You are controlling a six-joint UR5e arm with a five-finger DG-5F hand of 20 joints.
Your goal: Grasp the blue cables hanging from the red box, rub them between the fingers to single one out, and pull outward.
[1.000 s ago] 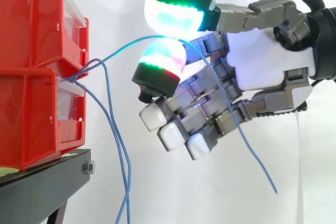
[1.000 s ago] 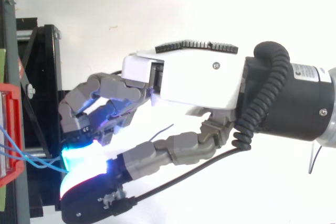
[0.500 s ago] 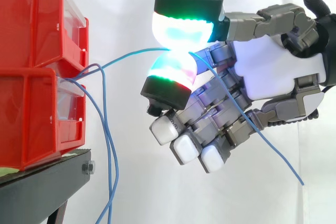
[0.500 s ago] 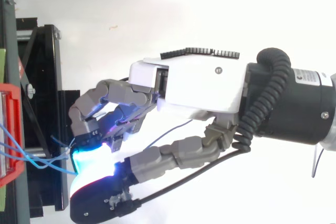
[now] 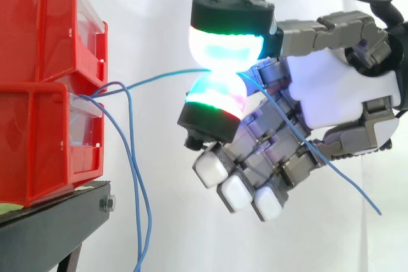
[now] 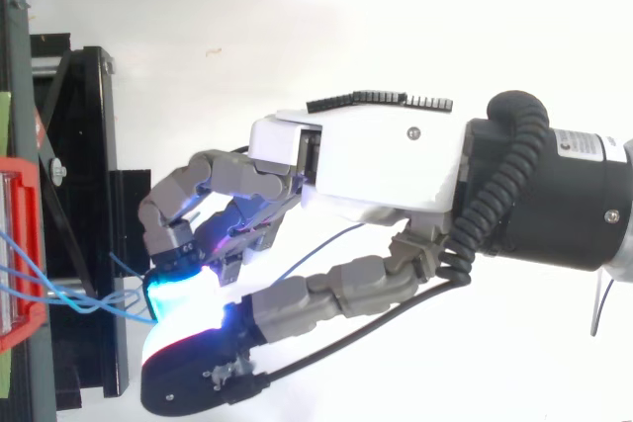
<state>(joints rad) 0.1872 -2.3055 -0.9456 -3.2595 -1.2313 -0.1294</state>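
Observation:
Two stacked red bins [image 5: 44,87] stand at the left on a black stand [image 5: 51,221]. Thin blue cables [image 5: 131,157] come out of the gap between the bins. One blue cable [image 5: 159,78] runs nearly level from the bins to my hand [image 5: 331,93], where two glowing fingertips [image 5: 217,93] pinch it; its free end [image 5: 344,176] trails down past the palm to the lower right. The other cables hang loose below the bins. From above, my hand [image 6: 366,165] sits right of the bins [image 6: 20,244], the pinched cable [image 6: 99,298] stretching between them.
A white curtain backs the scene. The black stand's frame [image 6: 74,195] lies left of the hand in the top view. Open room lies below and right of the hanging cables.
My hand has moved right, away from the bins, and slightly down, keeping its pinch. The held cable has drawn straighter and its free end has swung further right.

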